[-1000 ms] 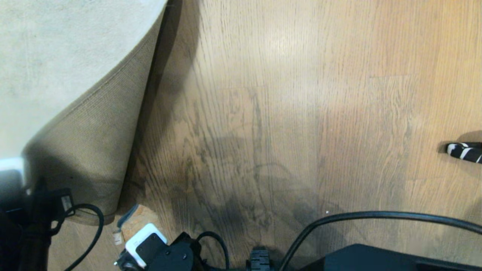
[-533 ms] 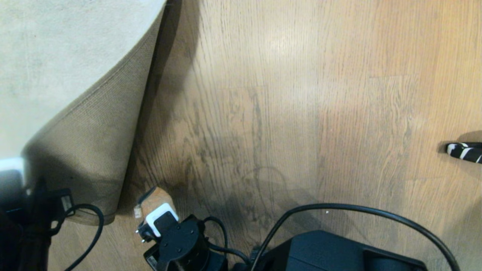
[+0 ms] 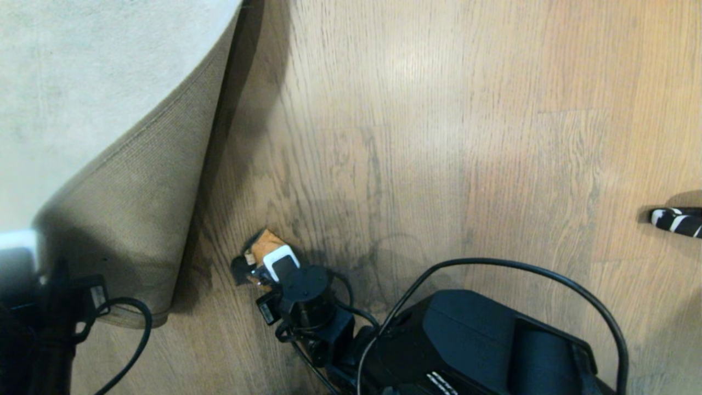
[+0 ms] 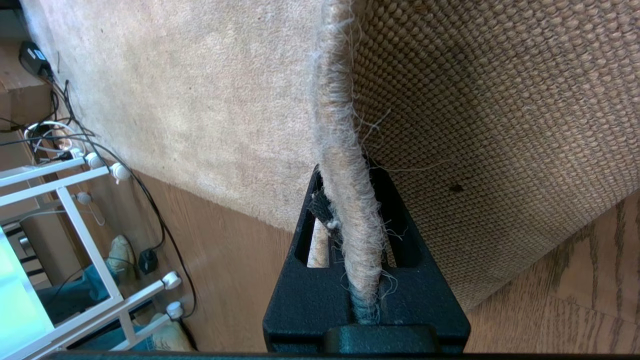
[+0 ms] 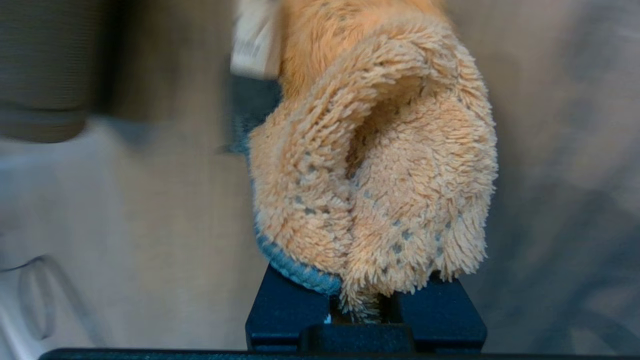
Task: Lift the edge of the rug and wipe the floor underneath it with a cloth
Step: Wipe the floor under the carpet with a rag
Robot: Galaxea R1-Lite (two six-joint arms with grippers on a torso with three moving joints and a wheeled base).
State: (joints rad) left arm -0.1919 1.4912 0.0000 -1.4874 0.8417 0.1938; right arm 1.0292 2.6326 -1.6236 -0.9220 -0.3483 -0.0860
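Nearest to me, the right arm is reaching in from the lower right of the head view, its black links and looping cable lying low over the floor (image 3: 439, 137), and its right tool (image 3: 258, 263) is pinching the cloth (image 3: 267, 244) just off the lifted rug. From above only a small orange scrap and a bit of dark trim are showing past the wrist; the right wrist view is filling in the rest, with the cloth (image 5: 380, 175) bunching into a fluffy orange fold with blue-grey trim, clamped narrowly in the right tool (image 5: 365, 312), though everything behind it is blurring out. Whether the cloth is touching the planks I cannot tell. Over at the lower left edge, the left arm is sitting as a dark mass, mostly cut off by the frame, and its tool is not making itself out in the head view. The left wrist view is showing it plainly: the left tool (image 4: 357, 240) is closing tight on the rug edge (image 4: 345, 165), the fuzzy border standing between its black fingers. Farther off, the rug edge (image 3: 181, 153) is curling up and showing its tan woven backing, with the pale pile beyond. A striped black-and-white object (image 3: 677, 220) is poking in at the far right, cut off.
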